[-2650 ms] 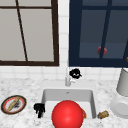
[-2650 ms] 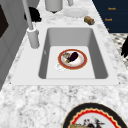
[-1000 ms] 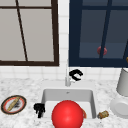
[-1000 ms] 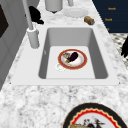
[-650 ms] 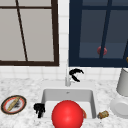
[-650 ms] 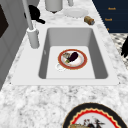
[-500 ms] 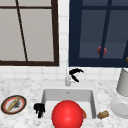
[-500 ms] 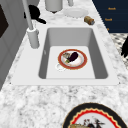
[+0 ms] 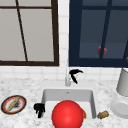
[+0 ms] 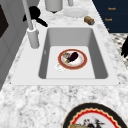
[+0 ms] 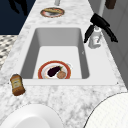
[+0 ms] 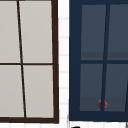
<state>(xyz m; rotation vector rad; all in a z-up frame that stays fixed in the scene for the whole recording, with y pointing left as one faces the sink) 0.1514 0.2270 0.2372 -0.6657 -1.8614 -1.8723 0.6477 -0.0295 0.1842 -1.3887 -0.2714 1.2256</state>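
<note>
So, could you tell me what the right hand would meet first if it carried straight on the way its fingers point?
The right hand, fingers spread open, points down beside the faucet. It would probably meet the faucet's base or the sink deck first; depth is unclear.

Front view: faces the sink (image 9: 67, 96) head-on from the counter's near edge, glass-fronted cabinets behind.
Left side view: looks along the sink (image 10: 72, 53) from its left, close, downward.
Right side view: looks along the sink (image 11: 58, 53) from the opposite end, close, downward.
Upper view: faces the glass-fronted cabinets above.
Shared: both side views take in the faucet (image 10: 32, 37) (image 11: 96, 37) and the basin plate (image 10: 73, 58) (image 11: 54, 71); front and upper views share the glass-fronted cabinets.
</note>
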